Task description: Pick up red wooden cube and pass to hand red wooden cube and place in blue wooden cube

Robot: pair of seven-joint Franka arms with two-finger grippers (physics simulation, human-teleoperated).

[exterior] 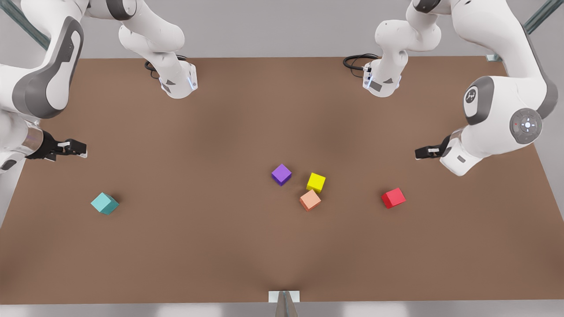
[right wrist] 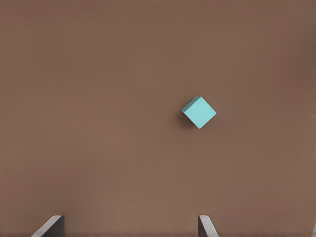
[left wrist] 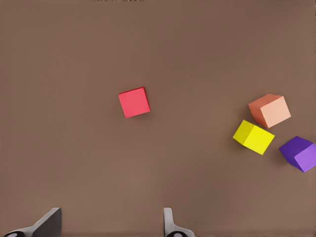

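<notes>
- We find the left gripper (exterior: 422, 152) on the front view's right, hovering above the table (exterior: 246, 246) with its fingers spread wide and nothing between them; its fingertips (left wrist: 49, 223) show apart in the left wrist view.
- The red wooden cube (exterior: 393, 197) rests on the table near this gripper, apart from it and untouched (its faces sit slightly skewed to the finger line, judging by the left wrist view (left wrist: 134, 102)).
- In our judgement the step in hand is the reach: centre the open fingers over the cube, turn the wrist to square with its faces, then descend straight.
- The yellow cube (exterior: 316, 182), salmon cube (exterior: 310, 200) and purple cube (exterior: 281, 174) cluster well clear of the red one, so crowding looks unlikely.
- The left arm is folded, its elbow high.
- The right gripper (exterior: 75, 148), on the front view's left, waits spread wide and empty above the blue wooden cube (exterior: 105, 203), which also appears in its wrist view (right wrist: 198, 112).
</notes>
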